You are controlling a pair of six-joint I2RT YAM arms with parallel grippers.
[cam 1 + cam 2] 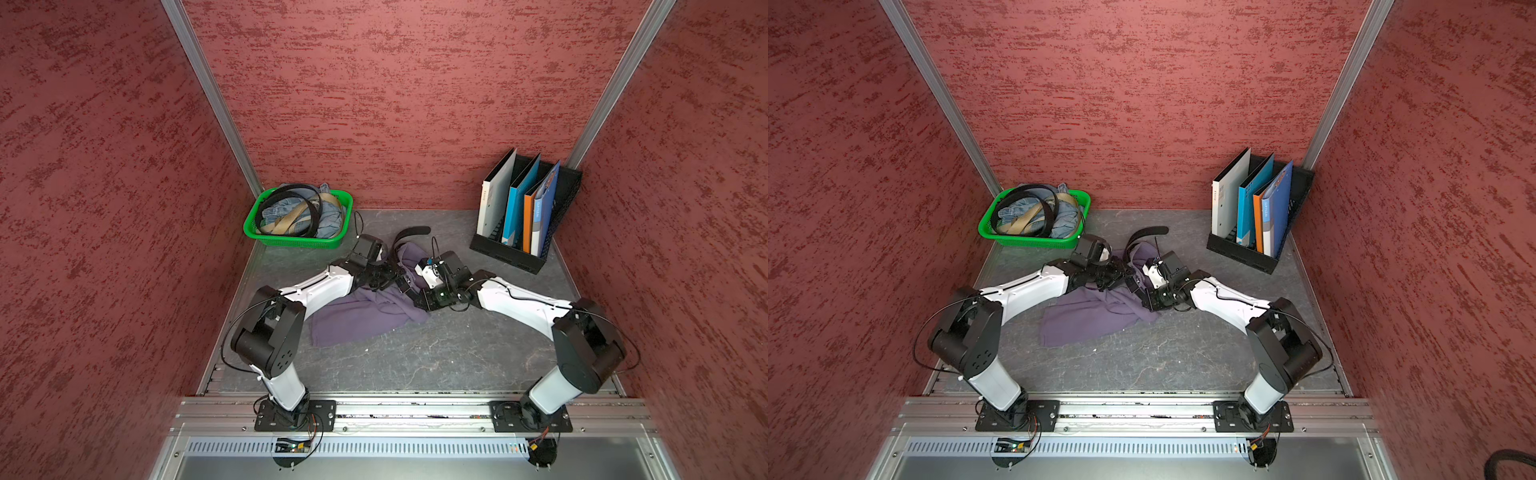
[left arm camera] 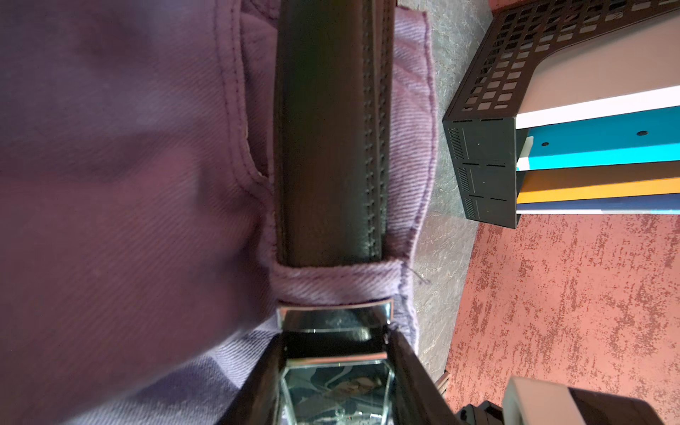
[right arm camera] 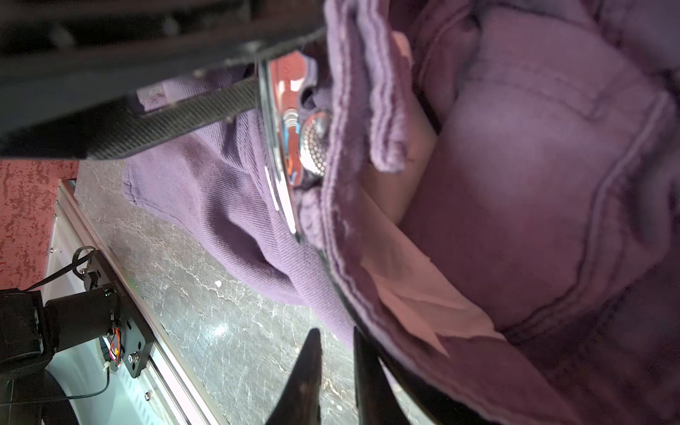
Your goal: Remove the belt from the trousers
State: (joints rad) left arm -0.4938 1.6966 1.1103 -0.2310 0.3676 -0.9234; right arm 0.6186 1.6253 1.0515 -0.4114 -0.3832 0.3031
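One grip is plain: your left claw [image 2: 335, 342] pinches the belt [image 2: 327, 147] by its buckle [image 2: 333, 316], the strap [image 1: 409, 232] running from it toward 1 o'clock through a trousers [image 2: 128, 220] loop [image 2: 336, 283]; your right claw's [image 3: 335, 344] state you cannot tell.

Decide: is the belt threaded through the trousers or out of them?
Threaded: in the left wrist view the belt passes under a loop of the trousers.

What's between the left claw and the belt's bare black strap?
The silver buckle in the left claw, then a purple belt loop of the trousers, seen in the left wrist view.
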